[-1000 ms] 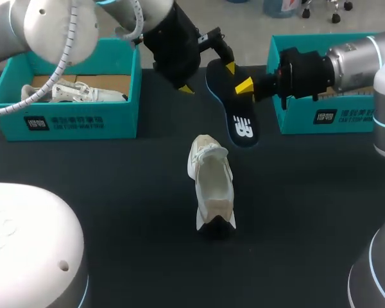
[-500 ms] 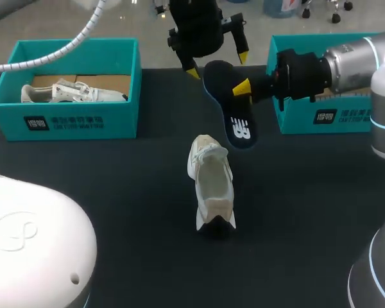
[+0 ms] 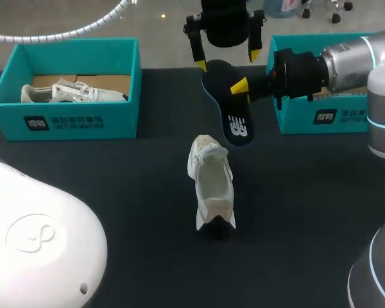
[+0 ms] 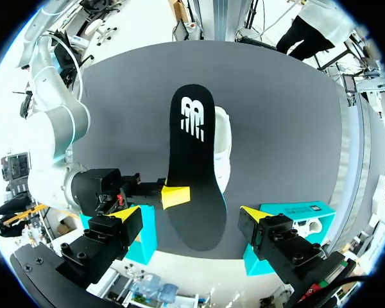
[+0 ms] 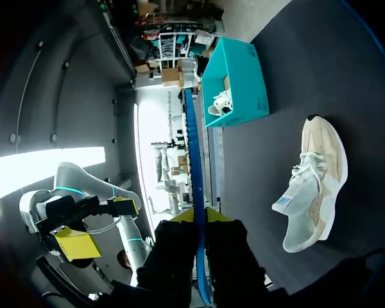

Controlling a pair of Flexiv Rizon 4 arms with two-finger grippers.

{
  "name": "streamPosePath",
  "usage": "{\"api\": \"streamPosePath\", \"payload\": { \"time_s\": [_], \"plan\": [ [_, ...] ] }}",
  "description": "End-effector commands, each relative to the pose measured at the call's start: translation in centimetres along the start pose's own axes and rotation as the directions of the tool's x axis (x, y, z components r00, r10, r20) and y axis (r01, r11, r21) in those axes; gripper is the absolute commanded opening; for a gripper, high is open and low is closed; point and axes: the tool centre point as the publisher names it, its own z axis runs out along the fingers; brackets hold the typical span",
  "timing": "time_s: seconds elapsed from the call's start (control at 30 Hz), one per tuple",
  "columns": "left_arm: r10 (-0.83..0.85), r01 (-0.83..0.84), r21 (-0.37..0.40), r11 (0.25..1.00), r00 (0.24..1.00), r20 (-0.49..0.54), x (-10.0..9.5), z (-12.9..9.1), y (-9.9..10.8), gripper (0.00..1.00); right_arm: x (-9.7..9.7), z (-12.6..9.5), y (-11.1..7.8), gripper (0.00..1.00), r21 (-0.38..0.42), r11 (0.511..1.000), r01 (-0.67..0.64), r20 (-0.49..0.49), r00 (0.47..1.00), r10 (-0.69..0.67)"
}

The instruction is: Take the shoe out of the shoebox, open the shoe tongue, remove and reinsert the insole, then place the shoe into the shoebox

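While the right gripper pinched the dark insole in mid-air, the left gripper hung wide open over its end. Reinsertion seemed next, needing alignment with the shoe on the table.

The black table carries a white shoe near its middle. The left shoebox, teal, and the right shoebox, also teal, stand farther back, both apart from the shoe.

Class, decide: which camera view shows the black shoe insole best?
The left wrist view: the flat black insole with its white logo faces it whole. Head view: insole partly hidden by the right gripper. Right wrist view: only its thin edge.
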Motion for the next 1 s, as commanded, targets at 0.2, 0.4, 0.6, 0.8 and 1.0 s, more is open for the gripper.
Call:
{"api": "streamPosePath", "payload": {
  "time_s": [0.2, 0.4, 0.6, 0.8, 1.0],
  "plan": [
    [0.011, -0.010, 0.015, 1.000, 0.999, -0.041, -0.42, 0.30, 0.20, 1.00, -0.07, -0.30, -0.25, 0.00, -0.012, 1.000, 0.000, -0.005, 1.000, 0.000],
    [0.011, -0.011, 0.014, 1.000, 0.999, -0.039, -0.47, 0.39, 0.24, 1.00, -0.10, -0.41, -0.24, 0.00, -0.014, 1.000, 0.000, -0.006, 1.000, 0.000],
    [0.008, -0.008, 0.017, 1.000, 0.999, -0.037, -0.47, 0.47, 0.22, 1.00, -0.16, -0.56, -0.30, 0.00, -0.012, 1.000, -0.001, -0.006, 1.000, 0.001],
    [0.015, -0.014, 0.019, 1.000, 0.999, -0.031, -0.46, 0.69, 0.05, 1.00, -0.17, -0.66, -0.37, 0.00, -0.014, 1.000, 0.000, -0.006, 1.000, 0.000],
    [0.022, -0.022, 0.026, 0.999, 1.000, -0.015, -0.33, 0.91, -0.13, 1.00, -0.20, -0.71, -0.43, 0.00, -0.014, 1.000, -0.001, -0.006, 1.000, 0.001]
  ]
}}
